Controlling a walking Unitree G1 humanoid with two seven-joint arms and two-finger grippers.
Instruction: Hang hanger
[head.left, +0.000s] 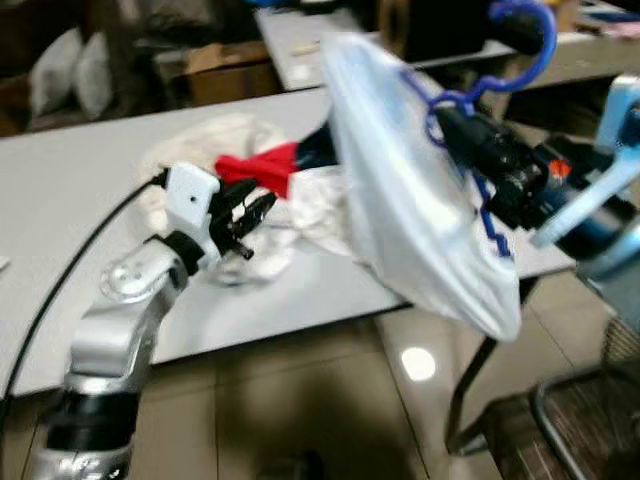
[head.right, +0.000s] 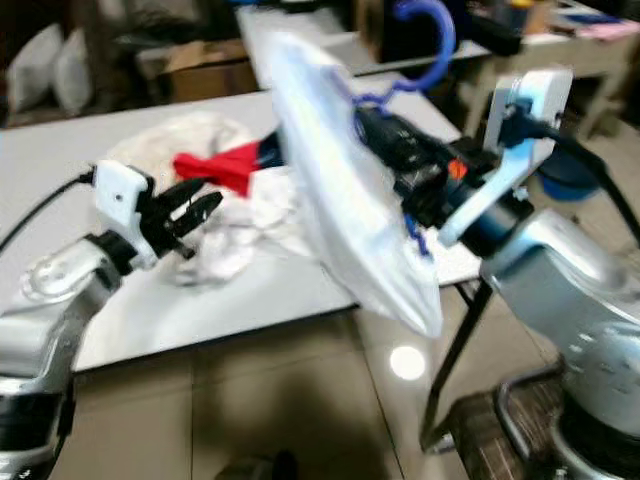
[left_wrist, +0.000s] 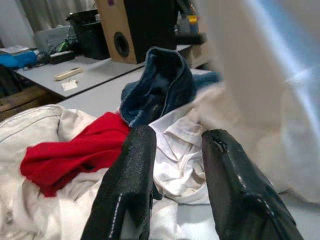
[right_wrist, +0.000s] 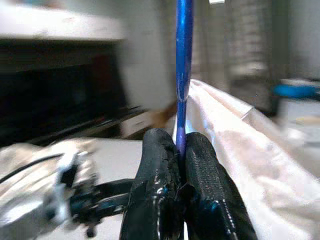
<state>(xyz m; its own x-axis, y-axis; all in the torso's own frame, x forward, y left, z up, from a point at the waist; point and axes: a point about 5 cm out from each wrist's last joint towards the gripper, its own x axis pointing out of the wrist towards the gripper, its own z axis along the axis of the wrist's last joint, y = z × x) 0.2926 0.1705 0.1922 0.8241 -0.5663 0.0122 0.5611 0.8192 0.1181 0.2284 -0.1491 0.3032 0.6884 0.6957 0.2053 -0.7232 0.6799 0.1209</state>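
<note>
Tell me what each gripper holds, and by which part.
Right gripper clamps the blue plastic hanger by its thin stem, white garment draped on it. Left gripper is open, holding nothing.

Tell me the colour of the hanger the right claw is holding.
Blue. The hanger shows best in the right wrist view, pinched in the right claw, with a pale garment draped on it.

Both head views look forward and down over the grey table (head.left: 60, 190) from near its edge, sharing its clothes pile (head.right: 215, 215). Left wrist view faces that pile closely. Right wrist view looks along its fingers (right_wrist: 160, 170), above the table.
</note>
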